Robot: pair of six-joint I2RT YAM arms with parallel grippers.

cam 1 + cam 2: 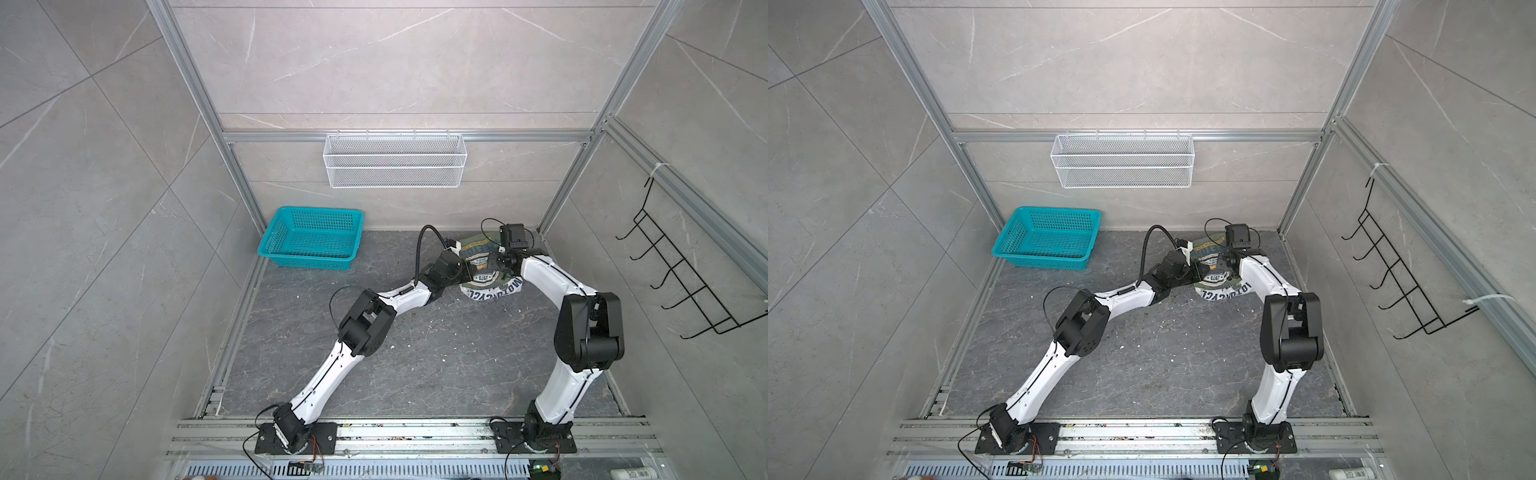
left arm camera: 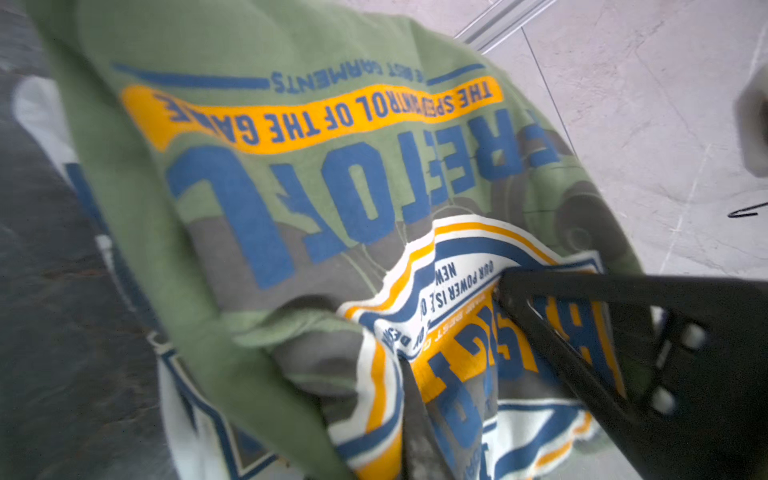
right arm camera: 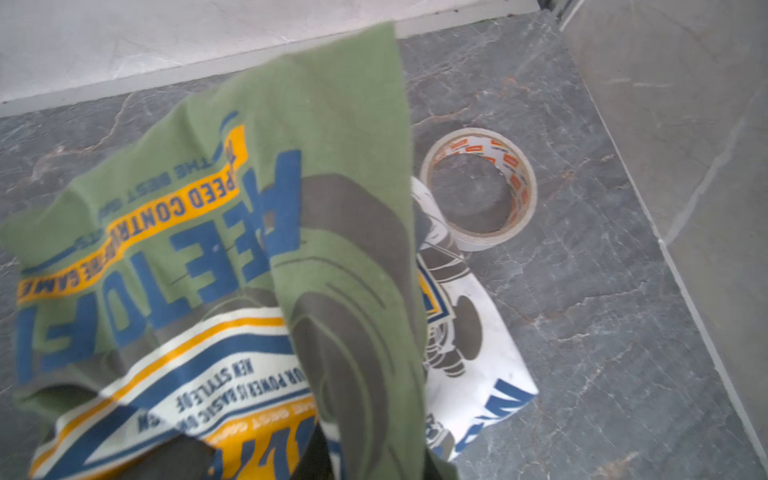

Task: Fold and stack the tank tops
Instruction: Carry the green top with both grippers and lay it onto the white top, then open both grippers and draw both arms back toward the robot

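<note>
The left gripper (image 1: pixel 471 271) is clamped tight, and its wrist view shows a black finger (image 2: pixel 582 332) pinching a bunched ridge of the olive green tank top (image 2: pixel 316 178) right at the printed badge. The right gripper (image 1: pixel 498 262) meets the same shirt from the other side. Its own camera is partly covered by draped green cloth; its jaws are slightly open and opening, but I cannot tell whether they grip anything. The green shirt is held up in the air, crumpled, graphic up, over the white tank top (image 3: pixel 478 353). The white one lies at the far right corner of the dark tabletop (image 1: pixel 415 353), close to the back wall and well apart from the teal basket (image 1: pixel 307 261). A roll of tape (image 3: pixel 517 183) lies just beside the white shirt's edge, apparently touching it. The main risk I see is an uneven hold: with only one side secure, a further lift would leave the green shirt hanging from a single point and twisting, not spreading flat. The pinch may also catch the white layer beneath and drag both shirts together. The tape could snag a hem, or be swept along.
</note>
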